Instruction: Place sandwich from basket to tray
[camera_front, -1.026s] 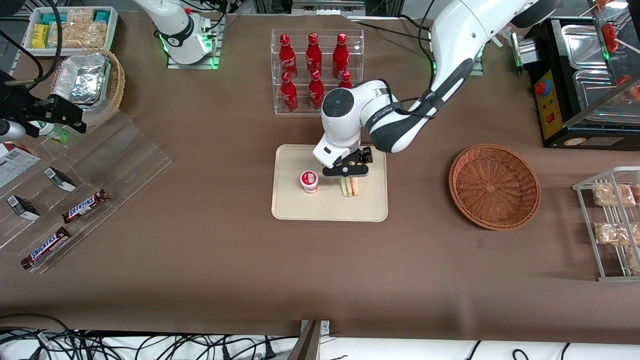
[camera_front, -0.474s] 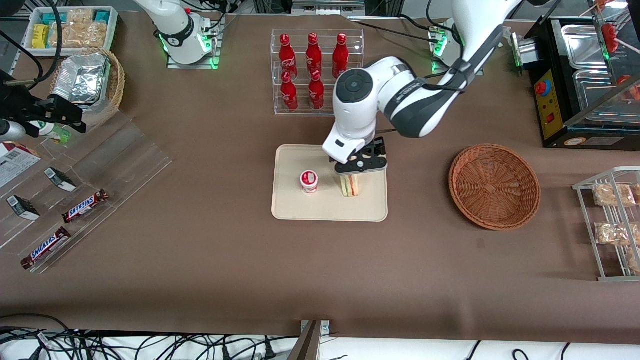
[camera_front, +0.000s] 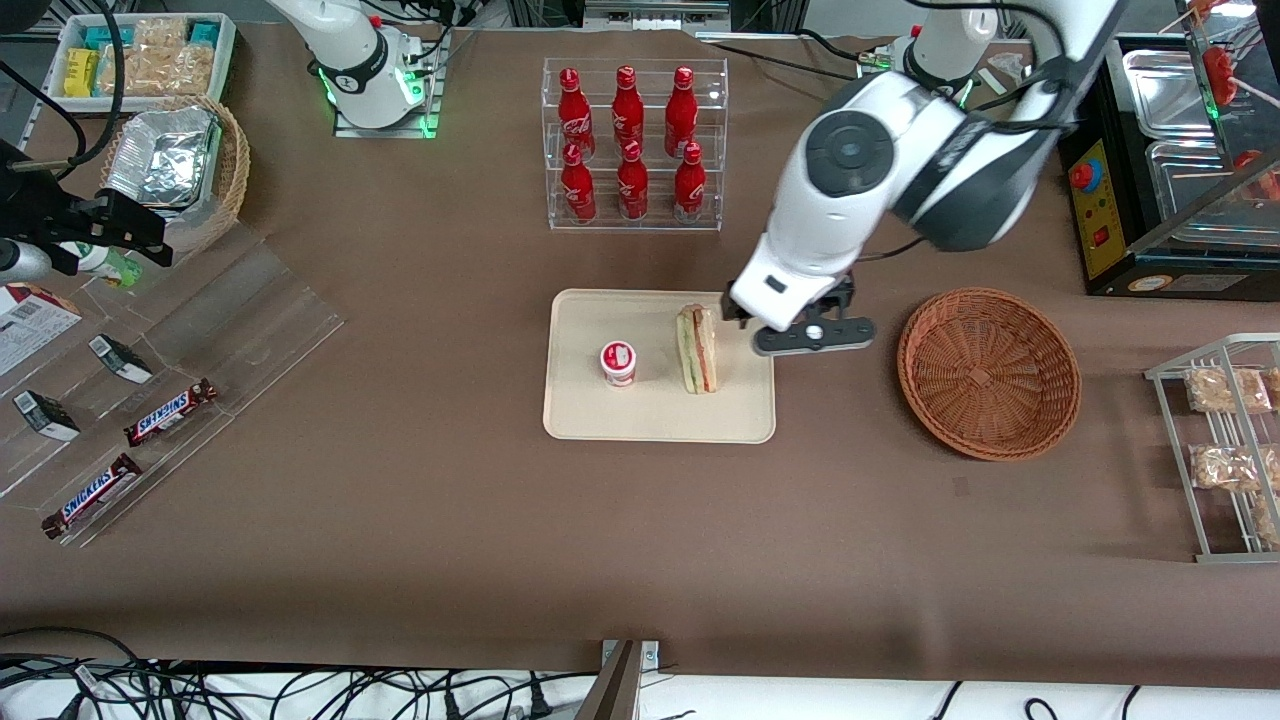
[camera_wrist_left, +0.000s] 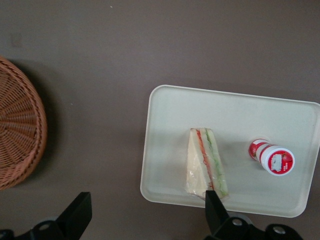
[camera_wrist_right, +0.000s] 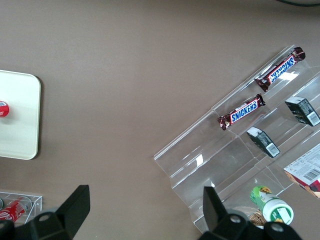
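The sandwich (camera_front: 698, 350) (camera_wrist_left: 206, 170), a wrapped wedge with green and red filling, stands on its edge on the cream tray (camera_front: 660, 415) (camera_wrist_left: 170, 130), beside a small red-and-white cup (camera_front: 618, 362) (camera_wrist_left: 272, 157). My gripper (camera_front: 810, 338) (camera_wrist_left: 147, 200) hangs open and holds nothing, above the tray's edge on the side nearest the reddish-brown wicker basket (camera_front: 988, 372) (camera_wrist_left: 17, 125). Nothing lies in the basket. In the left wrist view one finger overlaps the sandwich's corner, but the gripper is raised clear of it.
A clear rack of red cola bottles (camera_front: 632, 145) stands farther from the front camera than the tray. A wire rack with snack packets (camera_front: 1225, 450) and a black appliance (camera_front: 1150, 170) sit toward the working arm's end. Acrylic shelves with Snickers bars (camera_front: 170, 412) lie toward the parked arm's end.
The gripper has risen from the sandwich and swung off the tray toward the basket. The sandwich stays standing on the tray.
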